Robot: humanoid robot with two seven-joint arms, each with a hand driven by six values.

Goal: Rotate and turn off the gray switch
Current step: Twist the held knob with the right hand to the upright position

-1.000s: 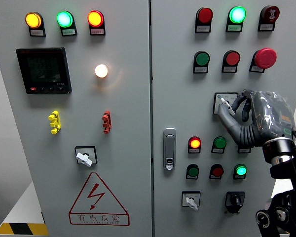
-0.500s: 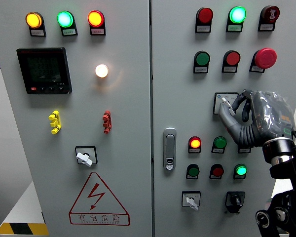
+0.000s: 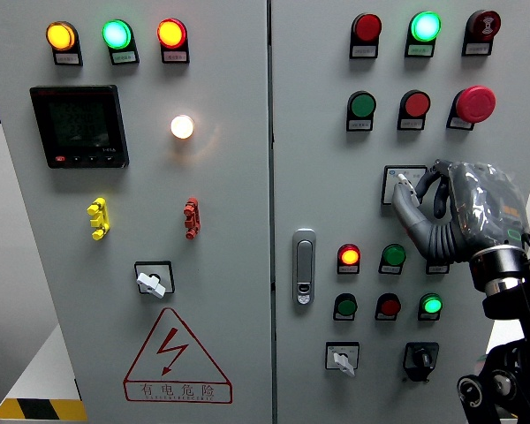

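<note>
Gray switch [image 3: 404,185] sits on a square plate on the right door [image 3: 336,141] of the cabinet, below the green button [image 3: 362,106] and red button [image 3: 415,104] and above the lit red lamp [image 3: 349,257]. Right hand [image 3: 442,208] comes in from the lower right and covers part of the plate; its fingers [image 3: 407,198] are curled around the knob, apparently pinching it, though the exact contact is hard to make out behind the knuckles. Much of the pale knob shows between the thumb and fingers.

Lower on the same door are another gray rotary switch [image 3: 341,358] and a black one [image 3: 420,358], both well apart from the hand. A door handle [image 3: 304,266] stands near the seam between the doors. On the left door [image 3: 230,177] are a meter [image 3: 79,125], a glowing white lamp [image 3: 182,126], a third rotary switch [image 3: 151,281] and a warning triangle [image 3: 176,358].
</note>
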